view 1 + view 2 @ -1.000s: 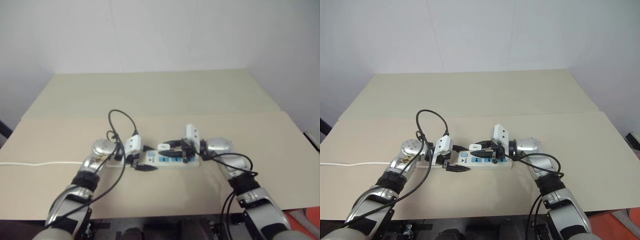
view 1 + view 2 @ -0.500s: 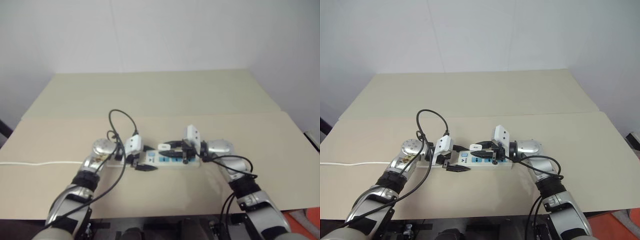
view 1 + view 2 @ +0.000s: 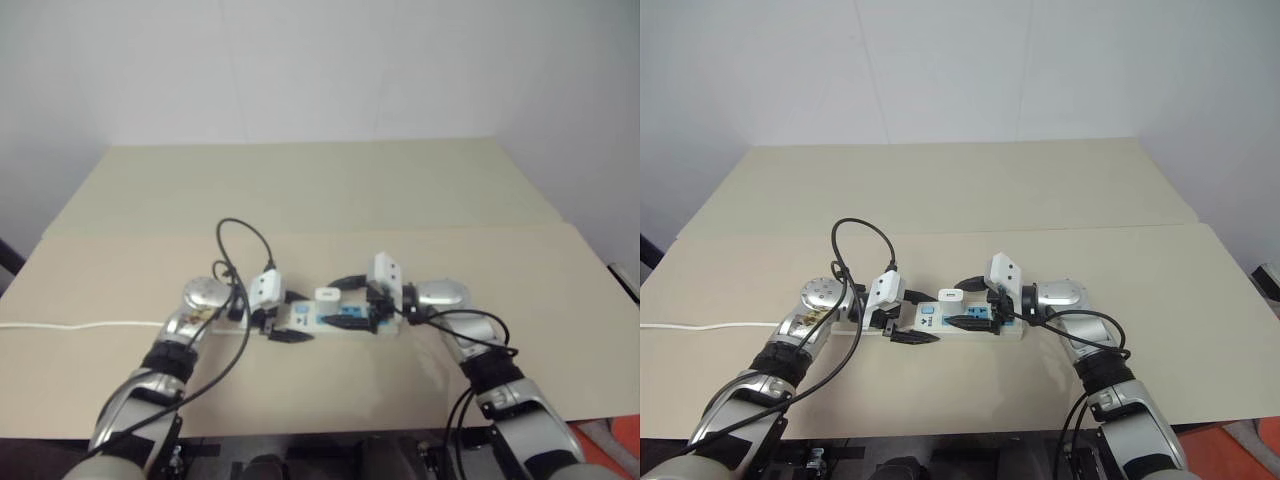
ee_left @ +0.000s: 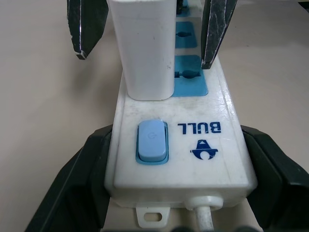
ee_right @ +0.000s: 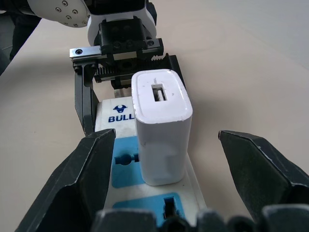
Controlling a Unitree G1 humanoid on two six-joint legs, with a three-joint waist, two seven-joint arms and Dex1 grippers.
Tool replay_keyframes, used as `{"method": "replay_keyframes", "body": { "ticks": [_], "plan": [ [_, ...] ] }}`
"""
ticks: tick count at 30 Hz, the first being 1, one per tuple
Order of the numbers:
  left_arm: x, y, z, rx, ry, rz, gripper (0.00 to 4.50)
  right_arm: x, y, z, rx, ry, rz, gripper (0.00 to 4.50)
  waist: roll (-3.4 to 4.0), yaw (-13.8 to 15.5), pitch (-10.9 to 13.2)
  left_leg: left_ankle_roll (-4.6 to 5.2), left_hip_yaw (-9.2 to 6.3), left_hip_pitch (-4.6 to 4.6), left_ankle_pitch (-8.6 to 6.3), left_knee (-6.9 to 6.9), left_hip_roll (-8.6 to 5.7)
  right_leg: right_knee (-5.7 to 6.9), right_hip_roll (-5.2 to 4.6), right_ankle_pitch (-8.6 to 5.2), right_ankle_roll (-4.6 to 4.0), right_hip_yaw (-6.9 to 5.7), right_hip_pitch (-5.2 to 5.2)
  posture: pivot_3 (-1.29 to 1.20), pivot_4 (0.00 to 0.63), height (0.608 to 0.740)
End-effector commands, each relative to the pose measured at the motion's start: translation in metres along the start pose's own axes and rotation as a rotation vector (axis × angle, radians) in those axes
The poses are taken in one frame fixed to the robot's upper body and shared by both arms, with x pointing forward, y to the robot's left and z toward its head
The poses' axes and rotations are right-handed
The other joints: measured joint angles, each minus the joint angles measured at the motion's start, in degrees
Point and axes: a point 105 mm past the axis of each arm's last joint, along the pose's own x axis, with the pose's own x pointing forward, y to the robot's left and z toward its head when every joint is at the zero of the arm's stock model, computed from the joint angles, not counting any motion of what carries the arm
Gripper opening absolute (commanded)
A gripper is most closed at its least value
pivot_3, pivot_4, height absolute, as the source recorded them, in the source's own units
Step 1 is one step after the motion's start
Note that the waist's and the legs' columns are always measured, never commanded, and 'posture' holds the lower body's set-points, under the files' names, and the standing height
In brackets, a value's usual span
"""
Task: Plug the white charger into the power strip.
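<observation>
While the left gripper (image 3: 912,337) is pinching the switch end of the power strip (image 4: 178,159) between its two black fingers (image 4: 72,188), the strip is lying flat on the tan table (image 3: 940,190) with its thin white cord (image 3: 700,326) trailing off towards the robot's left. Moving rightward, the white charger (image 5: 161,128) is standing upright in the socket nearest the switch, and from here it is looking fully seated, no prongs showing beneath it. Further right, the right gripper (image 5: 183,159) is waiting with its fingers spread wide, one on each side of the charger and touching neither face.

To my eye the plugging itself is finished and the step in hand is letting go cleanly. The right arm would be doing well to draw straight back along the strip, keeping both fingers clear so they are not nudging the charger sideways. The left should be keeping its pinch until the right is well away.
</observation>
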Motion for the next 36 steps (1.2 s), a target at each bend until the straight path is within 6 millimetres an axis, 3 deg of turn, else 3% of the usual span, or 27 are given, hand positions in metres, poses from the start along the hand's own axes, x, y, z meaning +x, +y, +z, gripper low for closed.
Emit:
{"method": "replay_keyframes", "body": {
  "ticks": [1,3,12,23,29,36],
  "plan": [
    [-0.005,-0.004,-0.01,-0.022,0.052,-0.016,4.03,-0.003,-0.002,0.001,0.017,0.002,-0.002,4.18,0.0,0.0,0.0,0.0,0.0,-0.01,0.0,0.0,0.0,0.0,0.0,0.0,0.0,0.0,-0.01,0.0,0.15,0.74],
    [-0.006,-0.002,-0.009,-0.024,0.052,-0.014,4.49,-0.004,-0.002,0.004,0.012,-0.002,0.002,4.18,0.0,0.1,0.0,0.0,0.01,-0.17,0.0,0.01,-0.01,0.04,-0.01,0.0,0.0,0.01,-0.19,0.0,0.15,0.74],
    [-0.03,0.007,0.016,0.047,0.009,0.016,4.49,-0.01,-0.003,0.018,-0.03,-0.029,0.009,4.18,-0.02,0.2,0.1,0.0,-0.01,-0.47,0.0,0.02,-0.02,0.04,-0.03,0.02,-0.01,-0.01,-0.48,0.0,0.15,0.74],
    [-0.062,-0.002,0.04,0.126,0.03,-0.017,4.49,-0.056,0.002,0.055,-0.122,-0.022,-0.011,4.18,0.04,0.7,0.4,0.02,-0.04,-0.83,-0.01,-0.04,-0.04,-0.02,-0.09,0.02,0.03,-0.1,-0.67,0.0,0.15,0.74],
    [-0.092,-0.007,0.05,0.144,0.075,0.023,4.49,-0.119,0.015,0.052,-0.133,0.111,-0.037,4.18,0.03,1.4,0.4,0.01,-0.02,-1.54,0.0,0.05,-0.1,0.03,-0.15,0.06,0.1,-0.11,-1.46,0.0,0.15,0.74],
    [-0.137,-0.016,0.059,0.13,0.123,0.154,4.49,-0.201,0.003,0.039,-0.07,0.262,-0.275,4.18,-0.05,1.7,0.6,0.04,0.11,-1.47,-0.02,0.06,-0.09,-0.03,-0.15,0.05,0.1,-0.04,-1.43,0.0,0.15,0.74]
  ]
}}
